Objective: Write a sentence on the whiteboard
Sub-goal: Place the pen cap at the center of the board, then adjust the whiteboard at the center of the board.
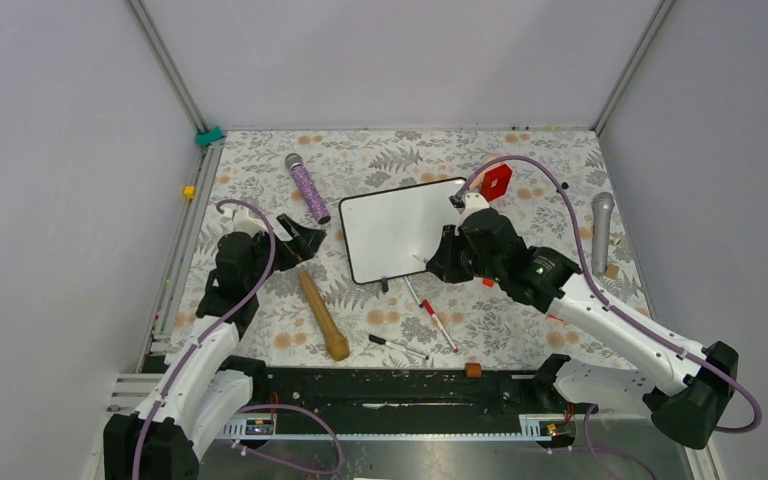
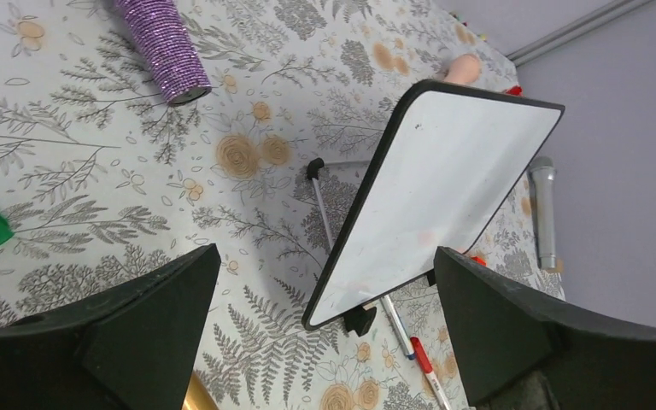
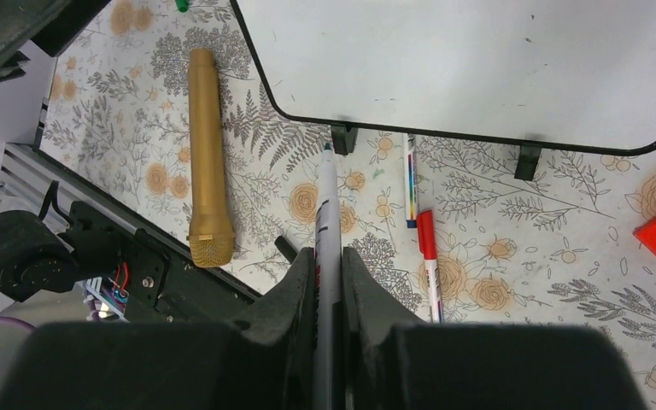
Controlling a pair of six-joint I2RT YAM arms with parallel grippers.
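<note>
Right wrist view: the right pincer (image 3: 328, 256) is clamped on a slim marker (image 3: 328, 205), its tip just short of the near edge of the whiteboard (image 3: 478, 60). Blank, the board stands propped on its feet on the desk (image 3: 521, 282). Likely light, stiff and slick, it may skid under pen pressure. The left pincer (image 2: 326, 253), jaws apart beside it, could brace its frame.

Light is bright, even and diffuse. The whiteboard (image 1: 400, 228) casts only a thin soft shadow under its near edge. Below it, the right wrist view's foreground is blurred.
</note>
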